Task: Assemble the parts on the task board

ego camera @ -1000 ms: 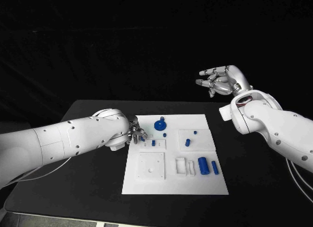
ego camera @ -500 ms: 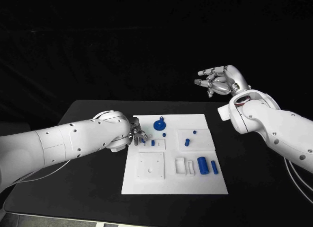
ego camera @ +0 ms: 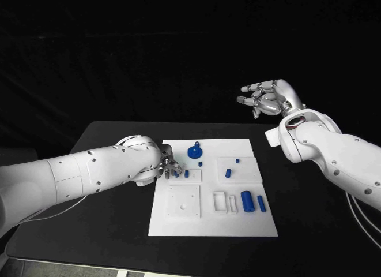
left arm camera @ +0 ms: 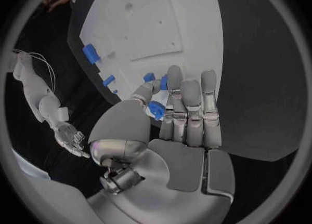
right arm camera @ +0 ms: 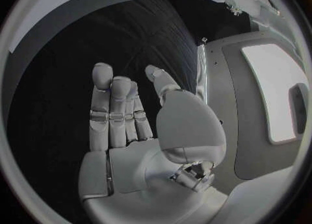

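Now the left hand (ego camera: 167,164) is hovering at the task board's (ego camera: 214,225) left edge, pinching a small blue part (left arm camera: 156,110) — the right hand (ego camera: 269,98) is hanging high, fingers apart, holding nothing.

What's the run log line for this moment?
left hand: at task board left edge, fingers over small blue part | right hand: raised, open, holding nothing

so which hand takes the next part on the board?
Left, probably. The left hand is already down at the board's near-left edge, fingers among the small blue pieces. The right hand is raised, open, beyond the table.
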Robot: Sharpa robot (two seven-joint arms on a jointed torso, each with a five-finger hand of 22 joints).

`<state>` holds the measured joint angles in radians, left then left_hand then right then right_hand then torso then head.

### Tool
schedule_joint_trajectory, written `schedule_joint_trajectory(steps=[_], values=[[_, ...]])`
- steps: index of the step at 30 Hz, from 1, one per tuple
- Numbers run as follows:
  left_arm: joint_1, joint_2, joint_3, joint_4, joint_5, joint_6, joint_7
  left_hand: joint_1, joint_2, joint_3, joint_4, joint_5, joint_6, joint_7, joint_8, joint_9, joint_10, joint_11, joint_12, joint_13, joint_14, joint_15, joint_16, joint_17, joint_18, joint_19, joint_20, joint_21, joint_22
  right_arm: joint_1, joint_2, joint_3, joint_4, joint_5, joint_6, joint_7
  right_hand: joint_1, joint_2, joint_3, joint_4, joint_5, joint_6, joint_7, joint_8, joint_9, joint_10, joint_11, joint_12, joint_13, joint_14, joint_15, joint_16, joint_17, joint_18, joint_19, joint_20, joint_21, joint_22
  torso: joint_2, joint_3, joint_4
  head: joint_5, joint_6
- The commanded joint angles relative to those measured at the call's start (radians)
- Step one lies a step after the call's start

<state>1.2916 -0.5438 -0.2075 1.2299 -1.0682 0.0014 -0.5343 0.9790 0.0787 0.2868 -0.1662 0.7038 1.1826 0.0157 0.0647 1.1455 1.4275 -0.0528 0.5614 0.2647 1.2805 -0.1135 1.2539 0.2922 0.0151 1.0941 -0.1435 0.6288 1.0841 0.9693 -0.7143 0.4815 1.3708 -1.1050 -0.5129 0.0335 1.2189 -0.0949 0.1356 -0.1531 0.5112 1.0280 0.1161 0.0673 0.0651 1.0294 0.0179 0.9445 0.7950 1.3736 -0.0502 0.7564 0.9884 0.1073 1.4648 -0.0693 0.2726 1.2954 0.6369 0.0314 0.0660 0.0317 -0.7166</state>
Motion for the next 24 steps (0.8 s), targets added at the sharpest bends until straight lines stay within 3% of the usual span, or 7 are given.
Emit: schedule_joint_trajectory(steps=[1,24], values=[[0.000,0.003,0.000,0.001,-0.006,0.029,0.012,0.012,0.005,0.096,-0.092,0.000,0.033,-0.027,0.004,0.001,0.029,-0.025,-0.003,0.001,0.004,-0.010,-0.003,0.001,-0.004,0.008,0.001,-0.006,0.001,0.000,0.002,0.001,0.000,0.001,0.017,0.003,-0.010,0.000,0.004,-0.001,0.003,0.005,0.000,-0.005,-0.001,-0.001,-0.003,0.004,-0.001,-0.003,-0.003,0.003,-0.001,0.020,0.037,-0.003,-0.003,0.000,0.000,0.0002,0.0003,0.000,0.000],[-0.001,0.003,0.000,-0.013,-0.010,0.040,0.008,0.013,0.005,0.094,-0.091,-0.003,0.031,-0.027,0.004,0.003,0.027,-0.024,-0.002,0.002,0.003,-0.010,-0.005,0.001,-0.005,0.015,0.002,-0.030,0.029,-0.001,0.005,0.001,-0.002,0.002,0.019,0.005,-0.013,0.001,0.004,-0.001,0.004,0.005,0.000,-0.005,-0.001,0.000,-0.003,0.003,-0.004,-0.003,-0.004,0.003,-0.001,0.020,0.037,-0.003,-0.004,0.001,0.000,-0.0005,0.0004,0.001,-0.001]])
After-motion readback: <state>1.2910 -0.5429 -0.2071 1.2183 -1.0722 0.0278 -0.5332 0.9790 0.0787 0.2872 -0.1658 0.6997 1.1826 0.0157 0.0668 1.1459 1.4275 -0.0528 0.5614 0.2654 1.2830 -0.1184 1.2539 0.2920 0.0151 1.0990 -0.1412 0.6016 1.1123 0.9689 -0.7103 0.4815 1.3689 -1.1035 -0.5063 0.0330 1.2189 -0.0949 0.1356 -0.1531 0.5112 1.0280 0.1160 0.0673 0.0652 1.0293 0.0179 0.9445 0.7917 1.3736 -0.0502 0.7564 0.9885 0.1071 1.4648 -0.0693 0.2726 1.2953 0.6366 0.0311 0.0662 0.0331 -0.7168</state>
